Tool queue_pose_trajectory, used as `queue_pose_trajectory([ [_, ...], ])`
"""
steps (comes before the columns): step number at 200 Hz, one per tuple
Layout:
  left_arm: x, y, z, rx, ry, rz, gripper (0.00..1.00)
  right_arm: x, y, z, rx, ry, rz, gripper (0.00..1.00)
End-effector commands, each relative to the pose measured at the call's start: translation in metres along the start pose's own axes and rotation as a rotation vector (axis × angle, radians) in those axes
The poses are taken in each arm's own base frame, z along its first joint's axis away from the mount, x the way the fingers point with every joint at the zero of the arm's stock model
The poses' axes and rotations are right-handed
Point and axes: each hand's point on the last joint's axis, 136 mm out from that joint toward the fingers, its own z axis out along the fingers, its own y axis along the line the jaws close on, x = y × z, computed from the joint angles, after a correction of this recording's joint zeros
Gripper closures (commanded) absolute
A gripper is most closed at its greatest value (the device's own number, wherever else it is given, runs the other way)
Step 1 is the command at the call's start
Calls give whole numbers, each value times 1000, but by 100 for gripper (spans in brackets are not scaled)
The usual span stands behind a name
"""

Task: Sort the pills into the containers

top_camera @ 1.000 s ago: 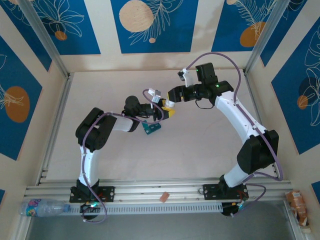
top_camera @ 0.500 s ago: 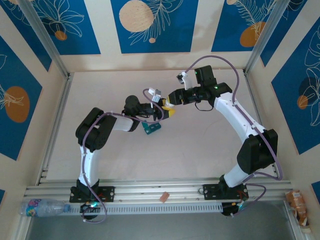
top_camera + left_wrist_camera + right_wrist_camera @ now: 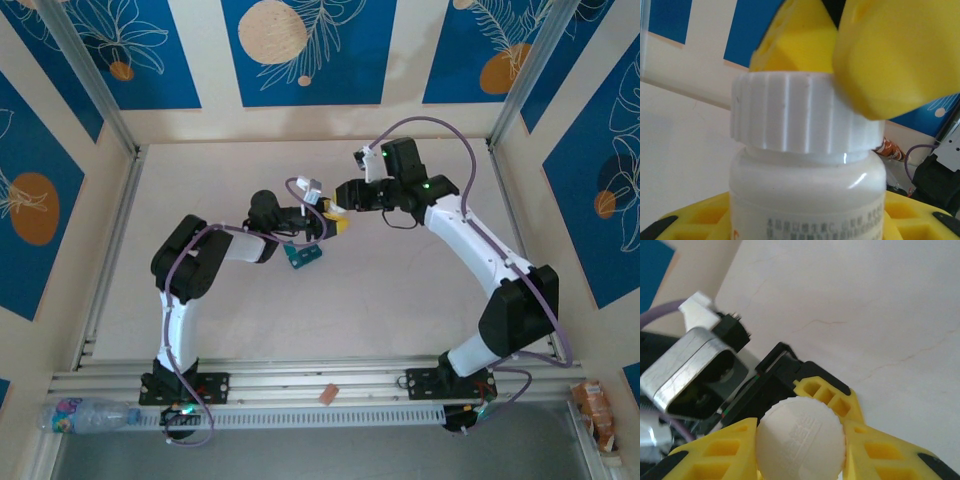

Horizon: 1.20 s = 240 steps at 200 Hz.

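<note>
Bottle (image 3: 807, 200) clamped in left jaws; cap (image 3: 801, 437) pinched between right jaws; pill box (image 3: 303, 256) set on tabletop (image 3: 400, 290) near left jaws.

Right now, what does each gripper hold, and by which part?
Left gripper holds the bottle by its body; right gripper pinches its cap by the sides.

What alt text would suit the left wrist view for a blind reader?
A white pill bottle stands close up, its ribbed cap clamped from above by the right gripper. The left gripper holds the bottle's body between yellow fingers.
</note>
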Motion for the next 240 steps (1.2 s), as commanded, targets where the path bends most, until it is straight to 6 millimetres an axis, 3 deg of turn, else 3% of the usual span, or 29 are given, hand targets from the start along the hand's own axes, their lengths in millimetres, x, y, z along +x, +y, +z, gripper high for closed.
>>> queue_pose_trajectory([
  [1,-30,-10,6,13,-76,127,100,40,-25,22,193,55,186,74],
  [56,-26,-7,5,-12,-80,124,100,45,-19,34,254,27,241,74],
  [118,-25,-8,5,-9,-78,127,100,15,-11,7,179,-10,231,71],
  [140,-25,-8,5,-9,-78,129,100,-1,-5,-8,110,-27,215,63],
  [186,-27,-12,5,9,-70,135,100,-24,1,-44,30,-70,137,31],
  [214,-29,-15,5,15,-72,144,100,-33,-4,-52,-41,-66,92,23],
  [240,-30,-17,5,25,-64,147,100,-33,-4,-46,-90,7,6,21],
])
